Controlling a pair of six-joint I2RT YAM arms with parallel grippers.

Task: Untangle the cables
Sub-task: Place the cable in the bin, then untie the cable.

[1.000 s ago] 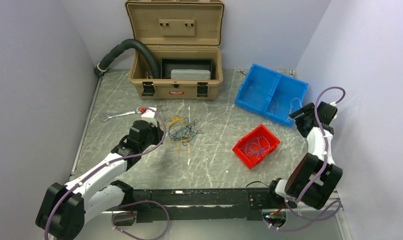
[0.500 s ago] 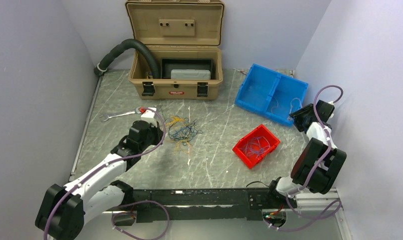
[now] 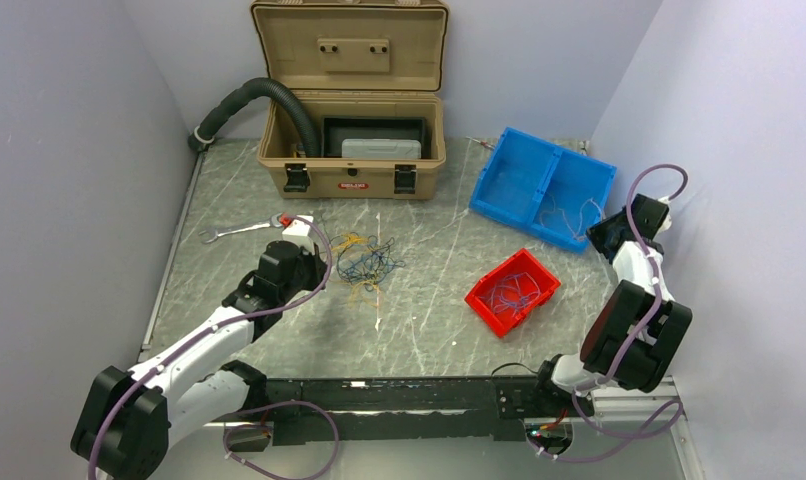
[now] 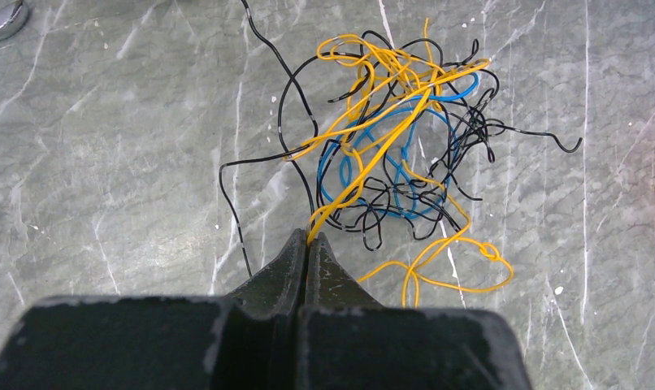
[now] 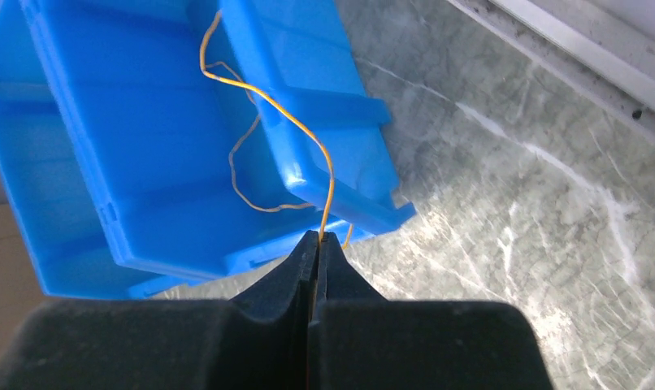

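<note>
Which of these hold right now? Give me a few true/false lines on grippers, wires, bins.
1. The left gripper is shut on a yellow strand of the tangle. True.
2. The right gripper is open. False: it is shut on a yellow wire that runs over the wall of the blue bin.
3. The red bin holds blue wires. True.
4. The tan case is closed. False: its lid stands up.
5. The tangle sits in the blue bin. False: it lies on the table.
</note>
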